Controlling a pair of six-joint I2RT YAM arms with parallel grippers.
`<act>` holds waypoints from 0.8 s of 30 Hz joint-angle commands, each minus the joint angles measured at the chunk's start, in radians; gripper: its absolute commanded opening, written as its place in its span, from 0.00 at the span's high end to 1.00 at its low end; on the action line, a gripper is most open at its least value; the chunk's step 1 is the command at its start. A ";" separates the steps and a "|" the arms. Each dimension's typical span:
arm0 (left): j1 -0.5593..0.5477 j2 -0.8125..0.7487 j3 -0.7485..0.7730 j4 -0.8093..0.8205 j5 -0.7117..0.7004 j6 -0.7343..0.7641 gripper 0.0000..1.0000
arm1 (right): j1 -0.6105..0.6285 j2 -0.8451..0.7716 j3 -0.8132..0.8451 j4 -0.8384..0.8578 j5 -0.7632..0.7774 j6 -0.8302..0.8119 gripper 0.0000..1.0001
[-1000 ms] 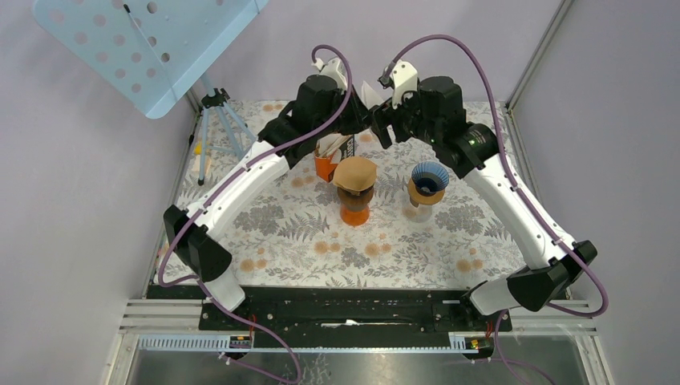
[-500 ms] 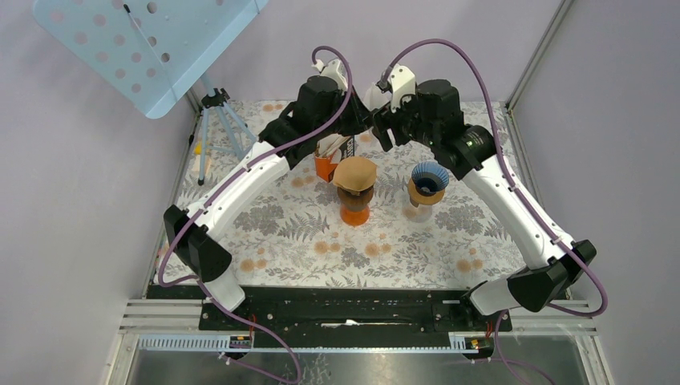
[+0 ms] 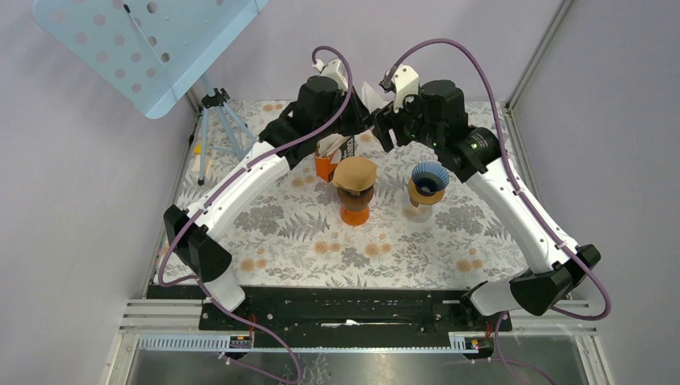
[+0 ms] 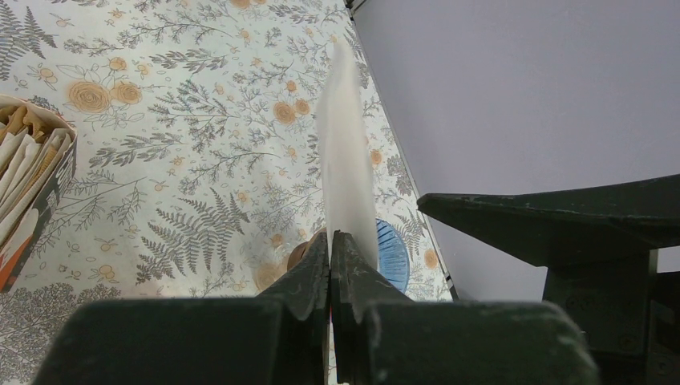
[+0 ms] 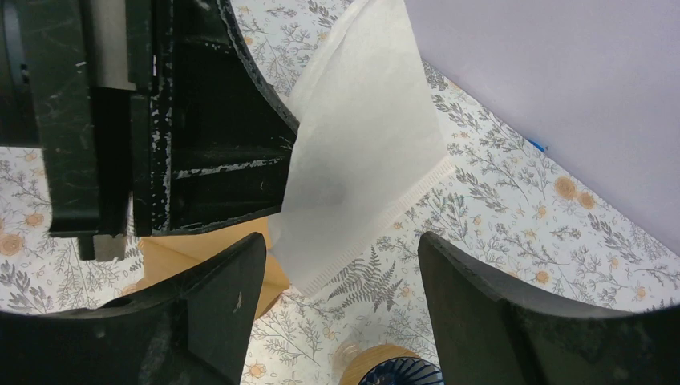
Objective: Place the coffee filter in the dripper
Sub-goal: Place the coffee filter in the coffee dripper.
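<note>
Coffee filter [image 5: 361, 144], a flat white fan of paper, hangs in the air above the far edge of the tabletop [image 3: 281, 241], pinched at its side edge by the left claw [image 4: 330, 237], whose jaws are clenched tight on it. From there it reaches away from that claw, edge-on to the left wrist view and broad face toward the right arm. The right claw [image 5: 341, 249] is released, its jaws spread wide, with the paper's seamed lower edge lying straight ahead between the lines of its two fingers; it looks short of contact, though the overhead view is too crowded there to be sure. Below the pair and toward the near edge stands the blue-ribbed dripper [image 3: 429, 183], right of the tabletop's middle and nearer the right arm. An orange dripper [image 3: 355, 192] at the middle is capped by a brown filter [image 3: 355, 172], and the filter box [image 3: 330, 156] sits just beyond it. The coming move likely turns on the right claw closing across the paper's free edge, to take or open it before it goes down to the blue-ribbed dripper.
</note>
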 commanded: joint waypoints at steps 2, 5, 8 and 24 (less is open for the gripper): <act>-0.005 -0.038 0.000 0.052 -0.013 -0.003 1.00 | 0.007 -0.043 -0.001 0.033 -0.032 0.023 0.23; -0.004 -0.040 -0.003 0.055 -0.011 -0.006 1.00 | 0.008 -0.044 -0.006 0.031 -0.048 0.026 0.24; -0.005 -0.040 -0.006 0.057 0.000 -0.009 1.00 | 0.008 -0.043 -0.012 0.034 -0.048 0.025 0.24; -0.005 -0.042 -0.009 0.063 0.048 -0.040 1.00 | 0.008 -0.027 -0.027 0.043 0.009 0.001 0.26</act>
